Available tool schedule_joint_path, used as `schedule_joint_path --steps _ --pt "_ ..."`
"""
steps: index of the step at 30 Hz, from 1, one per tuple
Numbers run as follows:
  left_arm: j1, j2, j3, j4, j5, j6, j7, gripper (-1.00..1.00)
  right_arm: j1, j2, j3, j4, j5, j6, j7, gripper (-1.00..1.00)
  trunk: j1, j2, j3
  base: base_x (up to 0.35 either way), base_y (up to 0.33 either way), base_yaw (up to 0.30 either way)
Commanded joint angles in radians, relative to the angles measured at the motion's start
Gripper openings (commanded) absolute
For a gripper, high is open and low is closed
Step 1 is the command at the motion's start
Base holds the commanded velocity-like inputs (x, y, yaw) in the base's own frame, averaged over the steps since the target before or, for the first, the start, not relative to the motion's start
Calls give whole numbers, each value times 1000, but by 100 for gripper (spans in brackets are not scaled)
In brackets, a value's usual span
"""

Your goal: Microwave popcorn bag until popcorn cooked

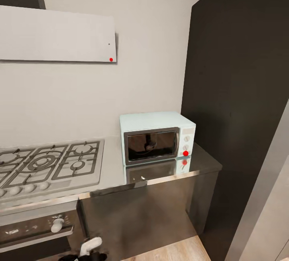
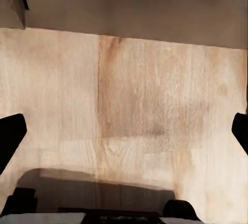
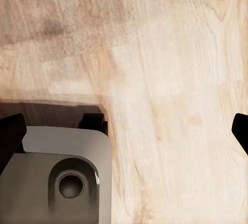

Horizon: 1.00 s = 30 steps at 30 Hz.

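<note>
Both grippers spread apart over wood floor — microwave shut on countertop.

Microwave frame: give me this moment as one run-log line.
phase: approach | microwave: on countertop, door shut, right of hob | left gripper: open, over wood floor | right gripper: open, empty

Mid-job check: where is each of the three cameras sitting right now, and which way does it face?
Head view: high on the robot, facing the pale mint-blue microwave on the glossy grey countertop, beside the steel gas hob.
Left wrist view: on the left arm, facing down; black fingertips at the edges.
Right wrist view: likewise; a grey base part.
Both wrist views share the wooden floor.
</note>
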Motion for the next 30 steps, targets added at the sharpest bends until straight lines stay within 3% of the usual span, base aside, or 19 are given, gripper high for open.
schedule_joint_path --steps 1,3,6,11,14,15,17,19,20,23,26,29,30 --pt "23 0 -7 1 11 2 20 100 -1 0 -8 1 8 2 2 100 0 -1 -1 0 0 0" --pt "111 -4 -7 4 10 -4 61 100 -1 6 -8 2 8 0 2 100 0 -1 -1 0 0 0" --pt "199 -5 -7 4 9 -8 74 100 -1 8 -8 0 8 -2 2 100 0 -1 -1 0 0 0" --pt "259 -10 -7 5 8 -10 77 100 -1 13 -10 0 7 0 2 100 0 -1 -1 0 0 0" --pt "291 -21 -7 5 9 -80 77 100 -1 16 -7 0 15 0 7 100 0 -1 -1 0 0 0" --pt "302 -26 -6 5 10 -127 78 100 -1 18 -6 -1 35 0 7 100 0 -1 -1 0 0 0" --pt "313 -32 -5 6 15 -178 78 100 -1 67 9 -4 124 -1 9 100 0 -1 -1 0 0 0" --pt "315 -34 -5 6 18 -186 78 100 -1 97 13 -22 150 -1 9 100 0 -1 -1 0 0 0" --pt "316 -34 -4 6 19 -188 78 100 -1 118 15 -64 160 1 10 100 0 -1 -1 0 0 0" --pt "316 -33 -4 6 21 -190 77 100 -1 148 16 -208 167 37 13 100 0 -1 -1 0 0 0" --pt "316 -33 -4 6 20 -189 77 100 -1 181 18 -405 167 155 18 100 0 -1 -1 0 0 0" --pt "316 -33 -4 6 21 -189 76 100 -1 197 20 -570 164 253 26 100 0 -1 -1 0 0 0" --pt "316 -33 -4 6 21 -189 77 100 -1 210 21 -675 163 315 43 100 0 -1 -1 0 0 0"
